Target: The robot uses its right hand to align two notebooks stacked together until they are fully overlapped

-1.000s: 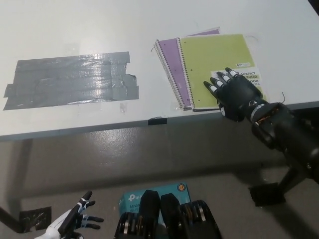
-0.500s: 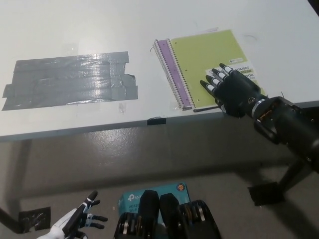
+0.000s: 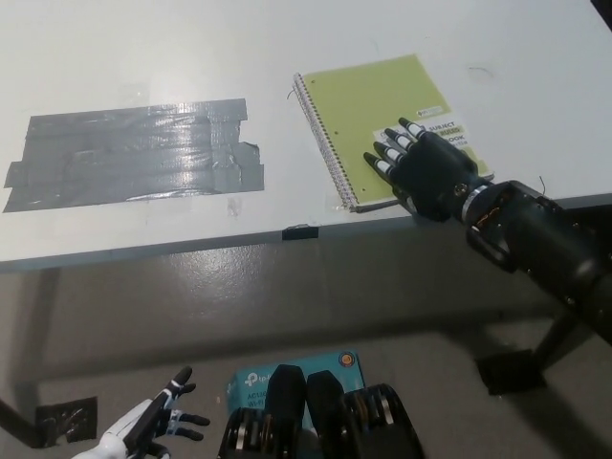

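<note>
A lime-green spiral notebook (image 3: 368,105) lies on the white table (image 3: 191,57) near its front edge. It covers the purple notebook beneath, which no longer shows. My black right hand (image 3: 421,167) rests flat on the green cover's lower right part, over the white label, fingers spread and holding nothing. My white left hand (image 3: 148,426) hangs low at the bottom left, below the table, fingers apart and empty.
A wide patch of grey duct tape (image 3: 134,153) is stuck on the table's left half. A small black clip (image 3: 300,231) sits on the front edge. A teal box (image 3: 287,373) lies on the floor below.
My right hand has slid the green notebook to the left over the purple one, whose strip by the spiral has gone from sight. The left hand barely moved.
</note>
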{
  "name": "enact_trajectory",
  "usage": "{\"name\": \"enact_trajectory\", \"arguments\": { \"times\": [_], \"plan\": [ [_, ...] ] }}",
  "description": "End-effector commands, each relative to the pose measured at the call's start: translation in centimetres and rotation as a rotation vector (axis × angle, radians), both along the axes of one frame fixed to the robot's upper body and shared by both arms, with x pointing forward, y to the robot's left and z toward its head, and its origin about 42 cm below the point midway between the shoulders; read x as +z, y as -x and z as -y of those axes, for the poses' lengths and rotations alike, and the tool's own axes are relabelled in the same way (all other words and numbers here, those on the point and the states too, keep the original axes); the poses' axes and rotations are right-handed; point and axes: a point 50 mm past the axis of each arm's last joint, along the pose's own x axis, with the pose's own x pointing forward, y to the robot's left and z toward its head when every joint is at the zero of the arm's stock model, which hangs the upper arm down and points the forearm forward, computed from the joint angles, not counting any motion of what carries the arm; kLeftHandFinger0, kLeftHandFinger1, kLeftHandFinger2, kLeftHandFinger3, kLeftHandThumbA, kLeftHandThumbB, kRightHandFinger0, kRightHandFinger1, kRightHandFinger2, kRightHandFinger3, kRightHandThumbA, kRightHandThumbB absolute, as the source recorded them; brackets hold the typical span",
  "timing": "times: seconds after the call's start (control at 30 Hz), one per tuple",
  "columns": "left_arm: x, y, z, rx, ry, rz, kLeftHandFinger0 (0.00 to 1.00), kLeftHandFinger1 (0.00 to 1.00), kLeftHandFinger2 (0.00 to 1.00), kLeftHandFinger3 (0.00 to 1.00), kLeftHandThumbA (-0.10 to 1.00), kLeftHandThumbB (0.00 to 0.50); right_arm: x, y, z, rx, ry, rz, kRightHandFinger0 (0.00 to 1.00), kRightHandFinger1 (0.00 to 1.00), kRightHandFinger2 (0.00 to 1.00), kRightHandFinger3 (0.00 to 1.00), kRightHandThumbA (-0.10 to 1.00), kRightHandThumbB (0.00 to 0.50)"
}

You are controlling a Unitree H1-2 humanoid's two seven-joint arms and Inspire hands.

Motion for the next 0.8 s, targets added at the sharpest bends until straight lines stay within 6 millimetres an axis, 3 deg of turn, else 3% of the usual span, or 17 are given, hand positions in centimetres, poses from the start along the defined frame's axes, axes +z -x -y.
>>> {"name": "enact_trajectory", "arguments": {
  "times": [0.0, 0.37, 0.43, 0.47, 0.5, 0.53, 0.6, 0.67, 0.7, 0.77],
  "plan": [
    [1.0, -0.5, 0.1, -0.027, -0.015, 0.042, 0.79, 0.70, 0.70, 1.00, 1.00, 0.500, -0.8, 0.5, -1.4, 0.011, 0.023, -0.067, 1.00, 1.00, 1.00, 1.00, 1.00, 0.500],
    [1.1, -0.4, -0.1, -0.013, -0.002, 0.043, 0.80, 0.69, 0.71, 1.00, 1.00, 0.500, -0.7, 0.4, -0.5, -0.042, 0.028, -0.084, 1.00, 1.00, 1.00, 1.00, 1.00, 0.479],
    [0.9, -0.2, -0.1, -0.016, -0.002, 0.042, 0.78, 0.69, 0.71, 1.00, 1.00, 0.500, -0.1, 0.3, -0.5, -0.082, 0.030, -0.102, 1.00, 1.00, 1.00, 1.00, 1.00, 0.452],
    [0.8, -0.2, -0.2, -0.019, -0.013, 0.049, 0.74, 0.68, 0.69, 1.00, 1.00, 0.500, 0.2, 0.2, -0.7, -0.082, 0.028, -0.095, 1.00, 1.00, 1.00, 1.00, 1.00, 0.424],
    [0.8, -0.1, -0.3, -0.023, -0.019, 0.047, 0.73, 0.67, 0.69, 1.00, 1.00, 0.500, 0.7, 0.1, -0.7, -0.097, 0.004, -0.105, 1.00, 1.00, 1.00, 1.00, 1.00, 0.336],
    [0.7, 0.1, -0.2, -0.028, -0.027, 0.043, 0.73, 0.67, 0.69, 1.00, 1.00, 0.500, 1.3, 0.0, -0.6, -0.118, -0.032, -0.123, 1.00, 1.00, 1.00, 1.00, 1.00, 0.309],
    [0.4, 0.4, -0.3, -0.023, -0.026, 0.031, 0.70, 0.66, 0.67, 1.00, 1.00, 0.500, 2.5, -0.3, -1.0, -0.146, -0.088, -0.148, 1.00, 1.00, 1.00, 1.00, 1.00, 0.198],
    [0.1, 0.8, -0.3, -0.013, -0.027, 0.016, 0.68, 0.65, 0.66, 1.00, 1.00, 0.500, 3.3, -0.4, -1.5, -0.153, -0.120, -0.161, 1.00, 1.00, 1.00, 1.00, 1.00, 0.172],
    [-0.2, 1.0, -0.3, -0.008, -0.023, 0.008, 0.68, 0.65, 0.64, 1.00, 1.00, 0.500, 5.3, -0.7, -2.1, -0.129, -0.177, -0.141, 1.00, 1.00, 1.00, 1.00, 1.00, 0.124],
    [-0.3, 1.4, -0.3, -0.006, -0.025, -0.001, 0.70, 0.65, 0.64, 1.00, 1.00, 0.500, 7.3, -0.9, -3.0, -0.102, -0.214, -0.103, 1.00, 1.00, 1.00, 1.00, 1.00, 0.134]
  ]
}}
